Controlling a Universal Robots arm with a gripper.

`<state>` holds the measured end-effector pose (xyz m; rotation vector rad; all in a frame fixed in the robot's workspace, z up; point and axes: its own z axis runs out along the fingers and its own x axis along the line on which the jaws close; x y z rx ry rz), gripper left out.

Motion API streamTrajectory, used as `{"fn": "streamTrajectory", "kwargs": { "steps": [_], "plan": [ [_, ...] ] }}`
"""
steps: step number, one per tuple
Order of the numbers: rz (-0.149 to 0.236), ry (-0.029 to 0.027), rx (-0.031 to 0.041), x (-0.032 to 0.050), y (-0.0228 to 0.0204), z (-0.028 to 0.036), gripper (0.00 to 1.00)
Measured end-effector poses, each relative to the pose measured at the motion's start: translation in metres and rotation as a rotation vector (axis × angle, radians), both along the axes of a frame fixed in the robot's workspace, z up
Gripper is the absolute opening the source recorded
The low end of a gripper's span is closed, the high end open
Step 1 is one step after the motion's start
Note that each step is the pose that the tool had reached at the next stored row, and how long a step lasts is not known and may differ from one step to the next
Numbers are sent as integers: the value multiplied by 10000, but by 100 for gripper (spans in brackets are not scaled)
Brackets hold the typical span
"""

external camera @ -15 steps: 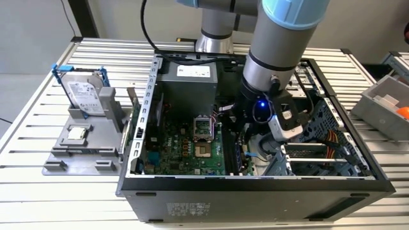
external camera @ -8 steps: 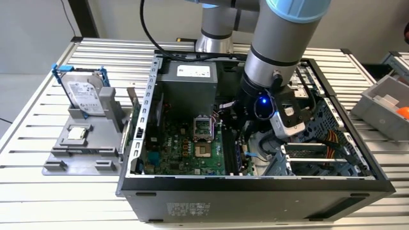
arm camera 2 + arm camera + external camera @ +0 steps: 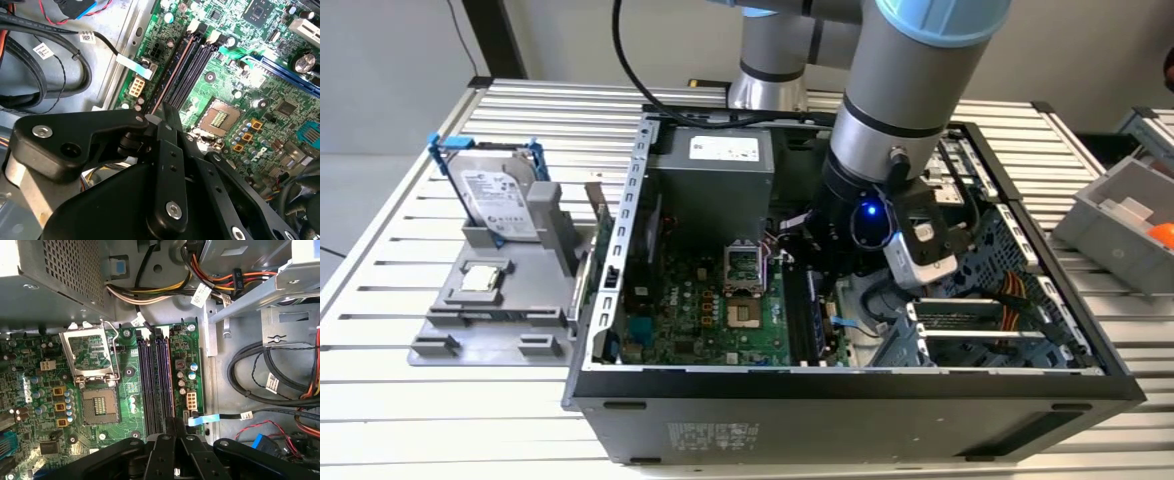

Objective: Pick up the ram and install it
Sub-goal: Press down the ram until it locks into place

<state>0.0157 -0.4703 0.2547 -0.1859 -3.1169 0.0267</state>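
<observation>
Second wrist view: black metal gripper [image 3: 167, 109], matte, bolted linkage arms, its narrow fingers pressed close together. At their tips starts the ram [image 3: 175, 70], seen edge-on as a thin reddish-brown line standing in the outermost of four long black slots and running straight away from the gripper. Whether the fingers actually pinch it, cannot tell.

First wrist view: the gripper [image 3: 172, 422] hangs over the near end of the slot bank. To one side of it is the glossy green motherboard [image 3: 129, 372] with an open square silver processor socket [image 3: 100, 405]; to the other, bundled black cables carrying white barcode tags [image 3: 271, 382], print too small to read.

Exterior view adds the open black steel computer case [image 3: 854, 420] around the gripper, and well away from it a grey plastic tray [image 3: 467, 345] holding a silver hard drive in a blue frame [image 3: 491, 190].
</observation>
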Motion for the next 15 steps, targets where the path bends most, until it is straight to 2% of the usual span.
{"fn": "streamTrajectory", "kwargs": {
  "steps": [9,15],
  "plan": [
    [1,-8,-25,-5,0,-2,0],
    [1020,-11,-6,-8,0,-27,0]
  ]
}}
